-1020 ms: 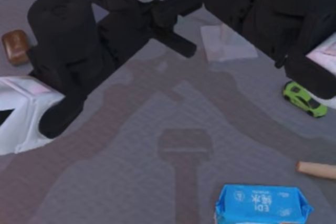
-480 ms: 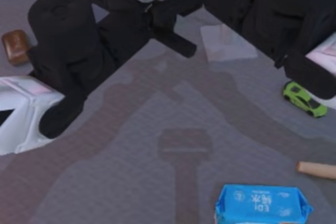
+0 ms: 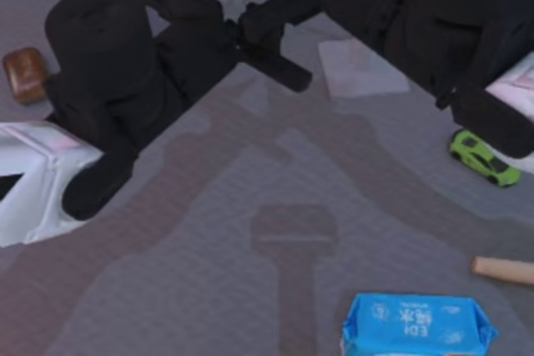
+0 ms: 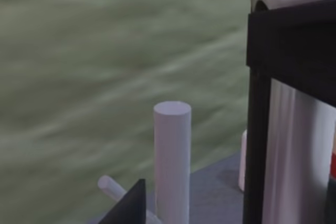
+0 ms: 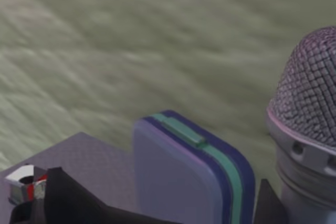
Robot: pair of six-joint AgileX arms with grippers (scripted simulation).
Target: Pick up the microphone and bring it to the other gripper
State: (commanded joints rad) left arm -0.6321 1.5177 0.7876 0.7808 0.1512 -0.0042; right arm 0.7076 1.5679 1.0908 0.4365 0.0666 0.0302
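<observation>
1. The microphone fills the right edge of the right wrist view. It has a rounded silver mesh head on a grey collar and stands upright, lifted off the bench. Its handle runs out of that frame.
2. From the top view, a slim black bar juts down-right from the dark cluster at upper centre. It may be the handle, but I cannot tell.
3. Little has changed over the last second. The white link at the top edge has crept slightly left, and the dark parts at upper centre have begun to part a touch. The bar's lower tip has barely shifted.
4. I judge this to be just after the handover, with the two arms starting to draw apart.
5. The left pincer and right pincer sit just beside each other at upper centre. Both merge into black. I cannot tell whether either is apart, together or clamped on the microphone.
6. A purple case with a teal band stands to the left of the microphone. A white cylinder shows in the left wrist view.
7. Well apart on the bench lie a green toy car at right, a tan stick at lower right and a blue pack at the bottom.
</observation>
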